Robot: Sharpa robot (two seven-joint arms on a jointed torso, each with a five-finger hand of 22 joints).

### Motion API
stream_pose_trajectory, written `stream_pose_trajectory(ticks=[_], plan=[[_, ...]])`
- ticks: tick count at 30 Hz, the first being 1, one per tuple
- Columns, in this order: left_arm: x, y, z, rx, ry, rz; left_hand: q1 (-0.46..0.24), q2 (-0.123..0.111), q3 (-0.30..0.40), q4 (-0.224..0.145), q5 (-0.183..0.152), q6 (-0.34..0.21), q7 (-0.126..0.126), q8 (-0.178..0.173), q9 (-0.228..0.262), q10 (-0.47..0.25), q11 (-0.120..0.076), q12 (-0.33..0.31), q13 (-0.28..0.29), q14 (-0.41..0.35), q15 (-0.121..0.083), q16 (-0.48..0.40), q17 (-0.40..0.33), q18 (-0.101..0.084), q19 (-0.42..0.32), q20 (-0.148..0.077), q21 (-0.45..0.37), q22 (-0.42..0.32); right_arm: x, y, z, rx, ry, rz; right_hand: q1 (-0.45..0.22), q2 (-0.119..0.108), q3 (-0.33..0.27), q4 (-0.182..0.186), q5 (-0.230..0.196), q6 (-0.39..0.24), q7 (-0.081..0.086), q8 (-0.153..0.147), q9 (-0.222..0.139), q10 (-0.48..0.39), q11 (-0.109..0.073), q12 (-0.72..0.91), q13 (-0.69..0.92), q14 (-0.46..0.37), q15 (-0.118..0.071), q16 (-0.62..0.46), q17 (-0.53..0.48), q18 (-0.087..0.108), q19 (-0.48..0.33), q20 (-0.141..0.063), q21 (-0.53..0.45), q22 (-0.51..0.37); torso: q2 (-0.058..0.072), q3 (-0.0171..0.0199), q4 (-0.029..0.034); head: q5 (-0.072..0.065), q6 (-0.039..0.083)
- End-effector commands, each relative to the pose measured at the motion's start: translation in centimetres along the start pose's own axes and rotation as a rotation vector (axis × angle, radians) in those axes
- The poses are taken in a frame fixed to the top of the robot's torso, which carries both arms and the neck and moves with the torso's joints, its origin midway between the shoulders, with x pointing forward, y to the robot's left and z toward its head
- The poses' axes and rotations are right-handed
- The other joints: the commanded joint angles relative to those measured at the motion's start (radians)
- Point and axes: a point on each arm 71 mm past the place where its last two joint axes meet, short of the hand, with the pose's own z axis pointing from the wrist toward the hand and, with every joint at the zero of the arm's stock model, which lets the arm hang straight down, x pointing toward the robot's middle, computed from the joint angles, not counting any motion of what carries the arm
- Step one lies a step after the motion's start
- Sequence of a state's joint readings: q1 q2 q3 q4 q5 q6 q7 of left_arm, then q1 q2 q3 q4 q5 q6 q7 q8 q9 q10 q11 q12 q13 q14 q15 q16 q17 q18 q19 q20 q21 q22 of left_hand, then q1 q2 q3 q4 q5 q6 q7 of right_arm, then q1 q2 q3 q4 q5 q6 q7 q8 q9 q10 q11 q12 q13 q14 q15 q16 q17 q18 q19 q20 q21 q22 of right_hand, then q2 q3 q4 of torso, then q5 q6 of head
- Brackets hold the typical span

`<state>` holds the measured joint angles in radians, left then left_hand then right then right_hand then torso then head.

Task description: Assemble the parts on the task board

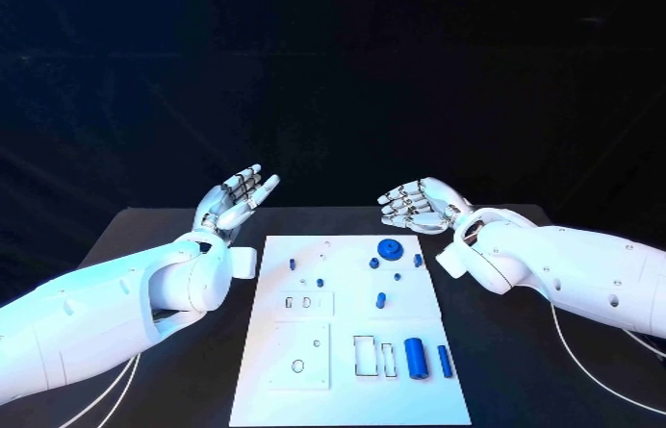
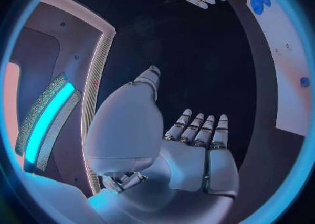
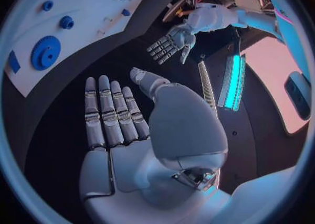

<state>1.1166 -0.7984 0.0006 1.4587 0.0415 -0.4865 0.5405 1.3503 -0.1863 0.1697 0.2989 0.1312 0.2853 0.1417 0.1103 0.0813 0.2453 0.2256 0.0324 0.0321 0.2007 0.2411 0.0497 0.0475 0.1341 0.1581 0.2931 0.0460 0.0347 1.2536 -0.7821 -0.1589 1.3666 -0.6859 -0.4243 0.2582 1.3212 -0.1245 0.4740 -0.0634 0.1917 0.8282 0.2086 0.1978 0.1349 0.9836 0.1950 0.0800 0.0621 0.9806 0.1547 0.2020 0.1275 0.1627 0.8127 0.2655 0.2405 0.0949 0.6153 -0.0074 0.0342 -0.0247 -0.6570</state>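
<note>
Nearest the camera lay the white task board (image 1: 347, 390) on the black table (image 1: 166, 236), with two blue cylinders (image 1: 415, 359) at its near right beside rectangular slots. Both hands hovered past the board's far end, holding nothing: the left hand (image 1: 236, 197) was raised with its fingers straight and apart, the right hand (image 1: 417, 205) palm angled down with its fingers slightly curled but apart. Out from them, a blue gear (image 1: 392, 249) sat at the board's far right corner, with what looked like small blue pegs (image 1: 380, 300) scattered toward the middle.
</note>
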Motion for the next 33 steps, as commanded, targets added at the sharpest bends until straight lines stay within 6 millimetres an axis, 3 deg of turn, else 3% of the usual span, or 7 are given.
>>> stream_pose_trajectory(ticks=[1, 5, 9, 13, 19, 24, 33], plan=[[0.5, -0.6, -0.3, 0.027, 0.042, -0.017, 0.009, 0.025, 0.023, -0.002, -0.009, 0.068, 0.137, 0.027, 0.017, 0.091, 0.022, 0.017, 0.009, 0.11, 0.017, 0.038, 0.024, -0.027, 0.089, 0.0, 0.038, 0.019, 0.5, 0.5, 0.1, -0.025, 0.125, -0.213, -0.005, -0.038, 0.027, -0.004, -0.01, 0.084, 0.014, 0.02, 0.009, 0.096, -0.034, -0.012, 0.003, 0.172, -0.052, 0.056, 0.041, 0.023, 0.136, -0.049, 0.072, 0.025, 0.022, -0.0018, 0.0126, -0.01, -0.002], [0.7, -1.2, -0.9, 0.036, 0.068, -0.012, 0.032, 0.052, 0.054, -0.006, -0.018, 0.235, 0.148, 0.095, 0.057, 0.369, 0.036, 0.069, 0.028, 0.384, -0.004, 0.14, 0.084, -0.015, 0.419, -0.001, 0.177, 0.082, 0.7, 1.1, 0.1, -0.067, 0.203, -0.384, 0.007, -0.057, -0.002, -0.012, -0.002, 0.119, -0.009, 0.026, 0.014, 0.152, -0.066, -0.011, 0.006, 0.341, -0.105, 0.159, 0.121, 0.02, 0.272, -0.111, 0.195, 0.09, 0.036, -0.0035, 0.0217, -0.022, -0.006], [1.1, -1.8, -1.8, 0.039, 0.105, -0.013, 0.056, 0.061, 0.079, -0.012, -0.024, 0.429, 0.118, 0.173, 0.1, 0.584, 0.004, 0.104, 0.035, 0.504, -0.034, 0.194, 0.113, 0.021, 0.515, -0.004, 0.224, 0.091, 0.9, 1.6, 0.0, -0.082, 0.242, -0.528, 0.0, -0.07, -0.017, -0.004, -0.001, 0.152, -0.026, 0.029, 0.022, 0.206, -0.087, -0.007, 0.011, 0.437, -0.137, 0.262, 0.21, 0.019, 0.345, -0.145, 0.311, 0.16, 0.051, -0.0053, 0.03, -0.035, -0.005], [1.5, -2.2, -2.5, 0.036, 0.142, -0.016, 0.072, 0.052, 0.095, -0.016, -0.026, 0.463, 0.113, 0.176, 0.101, 0.634, -0.011, 0.094, 0.033, 0.577, -0.056, 0.233, 0.137, 0.045, 0.582, -0.006, 0.258, 0.098, 1.0, 1.9, 0.0, -0.083, 0.251, -0.637, -0.024, -0.104, 0.012, 0.026, 0.003, 0.168, -0.04, 0.018, 0.036, 0.237, -0.102, -0.017, 0.014, 0.498, -0.154, 0.435, 0.366, 0.017, 0.375, -0.165, 0.439, 0.251, 0.065, -0.0077, 0.0373, -0.044, -0.006], [1.9, -2.6, -3.2, 0.03, 0.173, -0.024, 0.078, 0.049, 0.103, -0.018, -0.026, 0.473, 0.111, 0.175, 0.1, 0.654, -0.016, 0.089, 0.034, 0.599, -0.063, 0.246, 0.147, 0.048, 0.607, -0.009, 0.272, 0.1, 1.2, 2.0, 0.1, -0.066, 0.248, -0.72, -0.033, -0.144, 0.038, 0.071, 0.0, 0.173, -0.041, 0.009, 0.069, 0.213, -0.099, -0.017, 0.018, 0.522, -0.142, 0.978, 0.909, -0.071, 0.554, -0.161, 0.981, 0.935, 0.076, -0.0073, 0.0453, -0.048, -0.008], [2.1, -2.8, -3.4, 0.028, 0.185, -0.028, 0.078, 0.048, 0.103, -0.018, -0.026, 0.474, 0.111, 0.175, 0.1, 0.656, -0.016, 0.089, 0.034, 0.6, -0.063, 0.247, 0.147, 0.048, 0.609, -0.009, 0.272, 0.1, 1.5, 2.0, 0.3, -0.05, 0.25, -0.766, -0.031, -0.149, 0.03, 0.089, 0.003, 0.174, -0.037, 0.009, 0.087, 0.2, -0.094, -0.017, 0.021, 0.523, -0.139, 1.086, 1.016, -0.089, 0.579, -0.15, 1.084, 1.074, 0.083, -0.0086, 0.0504, -0.054, -0.008], [2.1, -3.0, -3.6, 0.028, 0.192, -0.03, 0.079, 0.045, 0.103, -0.019, -0.027, 0.473, 0.114, 0.173, 0.1, 0.655, -0.015, 0.086, 0.033, 0.599, -0.063, 0.246, 0.148, 0.048, 0.611, -0.01, 0.274, 0.1, 1.5, 1.7, 0.5, -0.021, 0.255, -0.816, -0.024, -0.148, 0.011, 0.101, 0.009, 0.174, -0.037, 0.007, 0.102, 0.185, -0.092, -0.015, 0.026, 0.527, -0.135, 1.146, 1.077, -0.1, 0.597, -0.143, 1.14, 1.157, 0.09, -0.0111, 0.0542, -0.061, -0.01]])
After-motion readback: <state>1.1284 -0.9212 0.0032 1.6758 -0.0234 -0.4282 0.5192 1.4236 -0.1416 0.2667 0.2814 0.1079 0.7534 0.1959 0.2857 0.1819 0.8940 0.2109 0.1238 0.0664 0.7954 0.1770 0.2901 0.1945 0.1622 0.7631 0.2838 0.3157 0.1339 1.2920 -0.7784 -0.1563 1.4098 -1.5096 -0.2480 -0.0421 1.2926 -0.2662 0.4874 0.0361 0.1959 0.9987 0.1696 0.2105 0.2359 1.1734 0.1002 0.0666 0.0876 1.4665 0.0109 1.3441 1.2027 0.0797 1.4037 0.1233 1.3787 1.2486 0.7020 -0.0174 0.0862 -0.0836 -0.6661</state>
